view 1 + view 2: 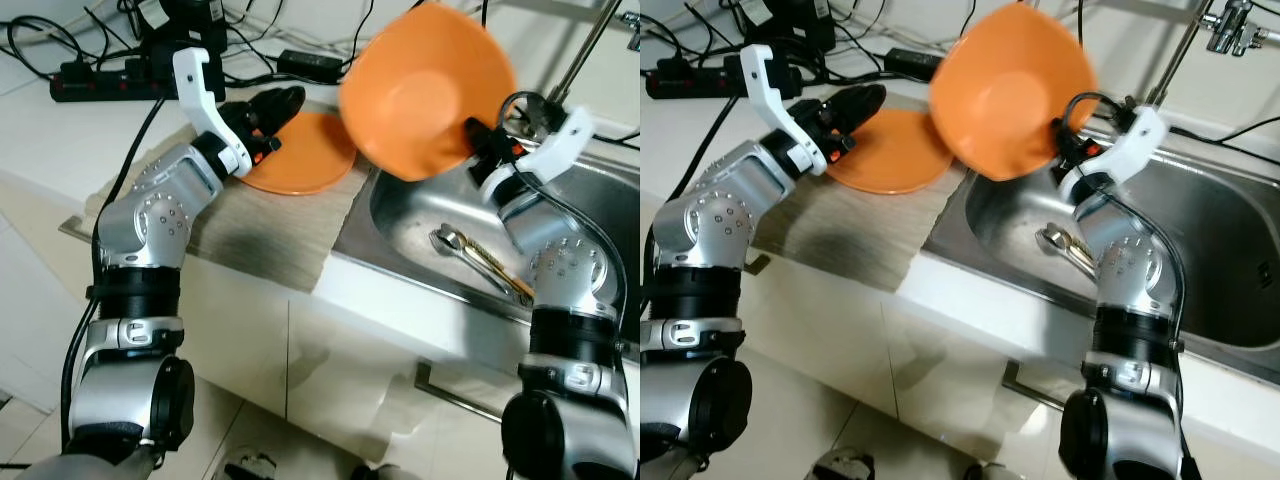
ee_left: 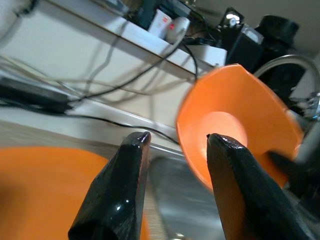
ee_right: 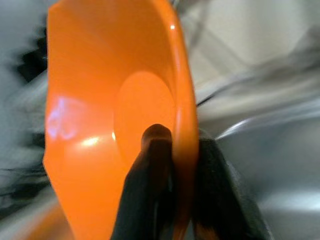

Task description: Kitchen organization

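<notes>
The orange bowl [image 1: 428, 90], pinched by its rim in the right hand [image 1: 482, 138], was held tilted at upper centre, right of the narrowly parted, empty left hand [image 1: 272, 112] above the orange plate [image 1: 305, 155].

Surface [image 1: 40, 140]: pale kitchen counter running from the far left corner to a sink on the right.
Mat [image 1: 260, 225]: grey-brown cloth lying flat on the surface, reaching its front edge, just beside the sink.
Plate [image 1: 305, 155]: orange, resting on the mat's far end.
Power strip [image 1: 100, 82]: black, at the surface's back edge, amid tangled black cables [image 1: 250, 45].
Sink [image 1: 420, 225]: steel basin sunk into the surface; metal cutlery [image 1: 480, 262] lies on its bottom.
</notes>
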Controlling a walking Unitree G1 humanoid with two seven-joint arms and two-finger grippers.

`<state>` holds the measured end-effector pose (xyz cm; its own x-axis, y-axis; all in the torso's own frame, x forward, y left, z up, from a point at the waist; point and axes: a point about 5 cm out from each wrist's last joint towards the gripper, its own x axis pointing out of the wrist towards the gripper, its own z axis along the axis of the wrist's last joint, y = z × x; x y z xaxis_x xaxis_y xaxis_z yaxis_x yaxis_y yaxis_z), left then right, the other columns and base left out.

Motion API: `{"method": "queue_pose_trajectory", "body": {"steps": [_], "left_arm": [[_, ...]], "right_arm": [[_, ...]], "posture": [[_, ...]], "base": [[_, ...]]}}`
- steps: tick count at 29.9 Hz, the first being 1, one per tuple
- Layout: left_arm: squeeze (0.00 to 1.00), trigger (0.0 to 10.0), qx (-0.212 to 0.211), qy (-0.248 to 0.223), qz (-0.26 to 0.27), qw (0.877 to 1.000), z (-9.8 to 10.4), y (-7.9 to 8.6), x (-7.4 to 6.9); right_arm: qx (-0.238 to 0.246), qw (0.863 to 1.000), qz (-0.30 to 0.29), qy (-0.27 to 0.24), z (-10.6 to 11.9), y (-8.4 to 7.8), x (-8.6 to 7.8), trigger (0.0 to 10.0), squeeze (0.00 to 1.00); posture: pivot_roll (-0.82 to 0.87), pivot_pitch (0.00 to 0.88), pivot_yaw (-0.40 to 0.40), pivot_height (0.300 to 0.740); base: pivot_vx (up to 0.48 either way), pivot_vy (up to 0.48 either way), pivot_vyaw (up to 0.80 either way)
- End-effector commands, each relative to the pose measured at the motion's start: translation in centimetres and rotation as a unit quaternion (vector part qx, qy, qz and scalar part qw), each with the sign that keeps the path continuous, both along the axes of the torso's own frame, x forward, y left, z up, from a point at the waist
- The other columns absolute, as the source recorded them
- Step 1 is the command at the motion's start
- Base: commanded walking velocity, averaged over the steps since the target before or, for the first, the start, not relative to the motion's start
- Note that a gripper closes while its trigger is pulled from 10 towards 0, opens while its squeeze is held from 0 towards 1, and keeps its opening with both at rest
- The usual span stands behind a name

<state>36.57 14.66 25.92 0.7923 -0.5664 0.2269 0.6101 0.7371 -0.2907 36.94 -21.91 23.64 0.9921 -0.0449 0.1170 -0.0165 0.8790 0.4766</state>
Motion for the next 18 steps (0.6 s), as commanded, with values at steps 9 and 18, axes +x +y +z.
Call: {"method": "queue_pose_trajectory", "body": {"steps": [9,18], "left_arm": [[0.00,10.0,0.301,-0.116,0.004,0.947,-2.2,-0.6,-2.2],[0.00,10.0,0.328,-0.129,-0.053,0.934,-3.3,-1.5,-4.3]], "right_arm": [[-0.357,0.929,-0.048,0.091,-1.6,-3.4,2.0,10.0,0.00],[-0.404,0.893,0.028,0.196,-6.4,-4.1,1.6,10.0,0.00]], "posture": [[0.03,0.026,-0.035,0.740],[0.04,0.040,-0.041,0.740]], "base": [[0.000,0.000,0.00],[0.000,0.000,0.00]]}}
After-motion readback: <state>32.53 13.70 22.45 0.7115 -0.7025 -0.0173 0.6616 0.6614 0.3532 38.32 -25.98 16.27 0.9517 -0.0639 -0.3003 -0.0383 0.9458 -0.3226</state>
